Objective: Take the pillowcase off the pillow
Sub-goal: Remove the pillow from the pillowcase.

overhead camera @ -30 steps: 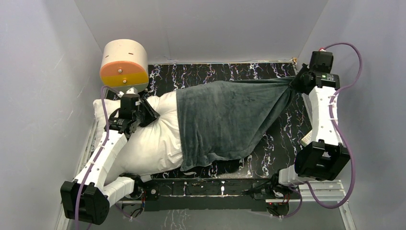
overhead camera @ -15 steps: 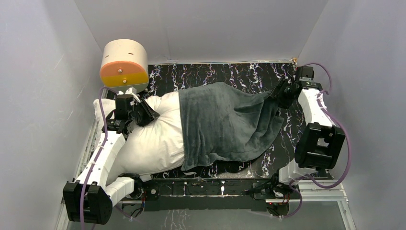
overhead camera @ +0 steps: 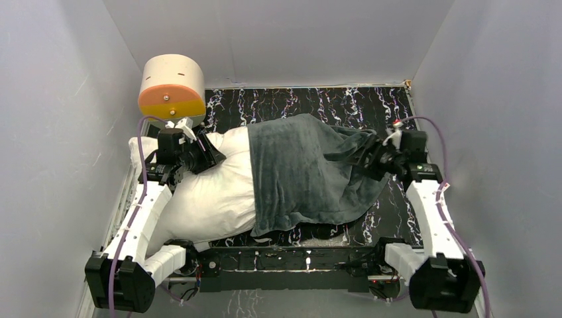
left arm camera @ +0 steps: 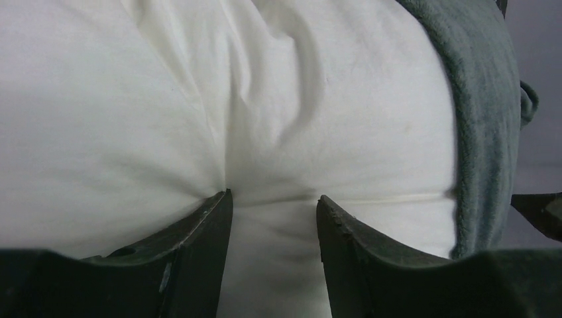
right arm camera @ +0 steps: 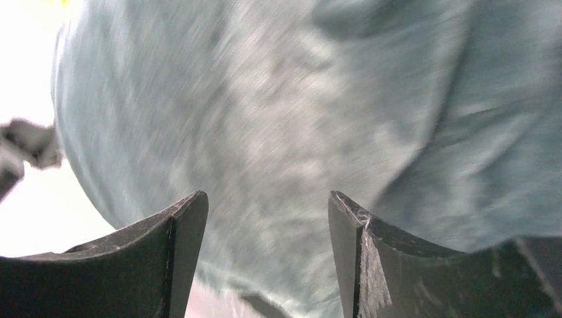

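The white pillow point(overhead camera: 212, 192) lies across the left half of the table, its right part inside the dark grey-green pillowcase point(overhead camera: 305, 172), which lies slack and bunched at its right end. My left gripper point(overhead camera: 211, 158) rests on the pillow's bare upper left part. In the left wrist view its fingers stand apart point(left arm camera: 274, 199), pressed into the white fabric point(left arm camera: 298, 99), with the pillowcase hem point(left arm camera: 480, 99) at the right. My right gripper point(overhead camera: 361, 159) hovers at the bunched right end. In the blurred right wrist view it is open point(right arm camera: 267, 199) over the grey plush point(right arm camera: 265, 99), holding nothing.
A cream-and-orange cylinder point(overhead camera: 171, 86) stands at the back left, just behind my left gripper. The black marbled tabletop point(overhead camera: 298, 103) shows behind and to the right of the pillowcase. Grey walls close in on three sides.
My right gripper let go of the pillowcase's stretched end near the far right corner, opened and swung left and nearer. The cloth fell slack and bunched. The left arm hardly moved.
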Available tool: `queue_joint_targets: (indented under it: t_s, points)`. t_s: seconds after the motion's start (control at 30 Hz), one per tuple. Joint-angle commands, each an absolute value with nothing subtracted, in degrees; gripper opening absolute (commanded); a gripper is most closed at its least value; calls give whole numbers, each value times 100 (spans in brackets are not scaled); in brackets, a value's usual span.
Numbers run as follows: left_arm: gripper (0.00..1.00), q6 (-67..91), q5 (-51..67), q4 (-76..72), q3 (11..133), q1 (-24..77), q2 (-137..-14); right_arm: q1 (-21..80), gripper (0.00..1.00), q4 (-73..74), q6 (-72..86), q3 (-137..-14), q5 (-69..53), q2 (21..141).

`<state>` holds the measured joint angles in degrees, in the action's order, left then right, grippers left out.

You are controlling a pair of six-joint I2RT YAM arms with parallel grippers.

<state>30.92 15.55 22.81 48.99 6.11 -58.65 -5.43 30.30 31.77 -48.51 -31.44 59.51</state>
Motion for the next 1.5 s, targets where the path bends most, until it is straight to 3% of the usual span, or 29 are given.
queue_joint_targets:
  t_s: [0.0,0.13,0.3,0.43,0.57,0.77,0.87,1.0,1.07,1.13,1.23,1.3,1.37,1.47]
  points:
    - [51,2794,1728,3155,5060,613,-5933,1517,74,2961,3328,-4690,-3038,5277]
    - [56,2682,1697,3227,5426,709,-6033,3870,73,2878,3688,-5229,-1064,5728]
    - [68,2519,1381,3661,5770,826,-5680,6523,74,3439,3572,-6466,1425,7322]
    - [76,2357,1031,4442,6213,833,-5307,7527,78,3573,3842,-6943,2668,8114]
    - [81,2403,898,5242,6664,835,-5022,7618,75,3950,4524,-7068,3423,8516]
    - [80,2292,1855,5854,6799,827,-4878,7055,29,4031,4446,-7177,4742,8463]
    - [73,2052,3056,5772,6470,839,-4936,6094,18,3133,3538,-7010,3786,8084]
    - [74,2031,2980,5477,6401,990,-5080,5443,17,2091,2956,-6732,1906,7838]
    - [76,2038,2693,5354,6439,1175,-5237,5406,21,2089,2948,-6726,1737,7878]
    - [76,2188,2343,5152,6362,1626,-5487,5398,32,2222,2835,-6827,1531,7897]
    - [77,2591,861,4876,6311,2974,-5922,5403,42,2476,2821,-6877,1476,7729]
    - [78,2847,-394,4822,6417,3782,-6264,5403,54,2587,2830,-6781,1586,7496]
    - [78,3002,-1157,4818,6503,4126,-6541,5400,70,2712,2841,-6646,1652,7234]
    - [75,3076,-1925,4804,6443,4297,-6788,5397,76,2840,2788,-6383,1446,6866]
